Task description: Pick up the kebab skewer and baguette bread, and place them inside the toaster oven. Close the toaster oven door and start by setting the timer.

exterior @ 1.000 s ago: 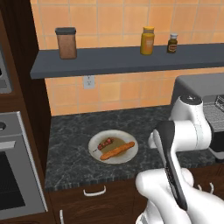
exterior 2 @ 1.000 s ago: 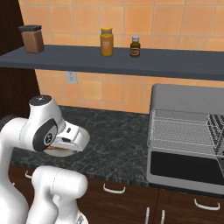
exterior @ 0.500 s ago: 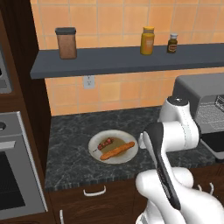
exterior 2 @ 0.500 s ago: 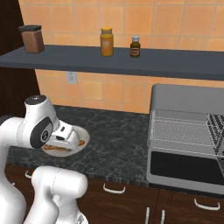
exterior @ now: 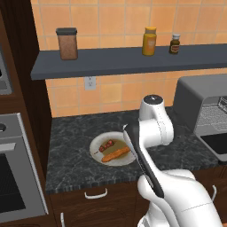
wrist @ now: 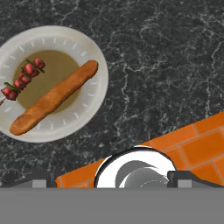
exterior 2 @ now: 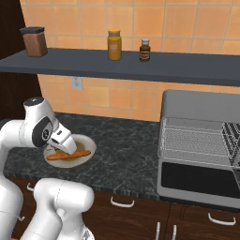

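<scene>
Skewer and baguette lie side by side on plate, left of arm. Over the last second the gripper has swung from the oven side toward the plate. Jaw opening: wide open. Oven door is down; pickup not begun.

Orange tiled wall, grey shelf, dark marble counter, wooden cabinets
</scene>
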Controlling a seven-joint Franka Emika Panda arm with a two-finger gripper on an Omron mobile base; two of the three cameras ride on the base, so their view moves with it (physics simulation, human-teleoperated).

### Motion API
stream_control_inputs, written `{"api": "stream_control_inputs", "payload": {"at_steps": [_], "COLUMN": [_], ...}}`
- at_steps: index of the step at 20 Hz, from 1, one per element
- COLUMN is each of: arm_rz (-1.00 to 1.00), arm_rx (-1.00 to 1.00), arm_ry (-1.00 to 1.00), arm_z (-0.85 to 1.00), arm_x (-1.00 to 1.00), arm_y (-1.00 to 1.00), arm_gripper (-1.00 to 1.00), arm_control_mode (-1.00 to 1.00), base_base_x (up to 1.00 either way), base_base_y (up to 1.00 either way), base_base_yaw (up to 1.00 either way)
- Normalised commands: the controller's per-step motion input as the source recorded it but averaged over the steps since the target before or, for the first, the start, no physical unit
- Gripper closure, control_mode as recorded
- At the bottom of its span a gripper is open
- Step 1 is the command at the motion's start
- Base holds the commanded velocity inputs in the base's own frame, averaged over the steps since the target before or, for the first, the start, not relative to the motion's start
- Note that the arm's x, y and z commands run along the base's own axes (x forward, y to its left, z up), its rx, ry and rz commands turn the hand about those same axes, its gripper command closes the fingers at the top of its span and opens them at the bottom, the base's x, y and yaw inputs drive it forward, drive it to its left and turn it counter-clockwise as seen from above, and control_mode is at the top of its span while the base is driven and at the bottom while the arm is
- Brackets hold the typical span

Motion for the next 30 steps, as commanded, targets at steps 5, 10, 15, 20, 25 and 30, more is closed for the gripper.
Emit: {"api": "stream_control_inputs", "payload": {"at_steps": [5, 10, 15, 20, 25, 30], "arm_rz": [-0.18, -0.15, -0.13, -0.13, -0.09, -0.08], "arm_rx": [0.02, 0.0, 0.0, 0.01, 0.1, 0.01], "arm_ry": [0.03, 0.0, 0.0, 0.01, 0.04, 0.05], "arm_z": [-0.43, -0.6, -0.3, -0.23, -0.2, -0.33], "arm_x": [0.23, 0.37, 0.49, 0.45, 0.43, 0.33], "arm_y": [0.1, 0.18, 0.26, 0.26, 0.0, 0.11], "arm_gripper": [-1.0, -1.0, -1.0, -1.0, -1.0, -1.0], "arm_control_mode": [-1.0, -1.0, -1.0, -1.0, -1.0, -1.0], "base_base_x": [0.0, 0.0, 0.0, 0.0, 0.0, 0.0], "base_base_y": [0.0, 0.0, 0.0, 0.0, 0.0, 0.0], "base_base_yaw": [0.0, 0.0, 0.0, 0.0, 0.0, 0.0]}}
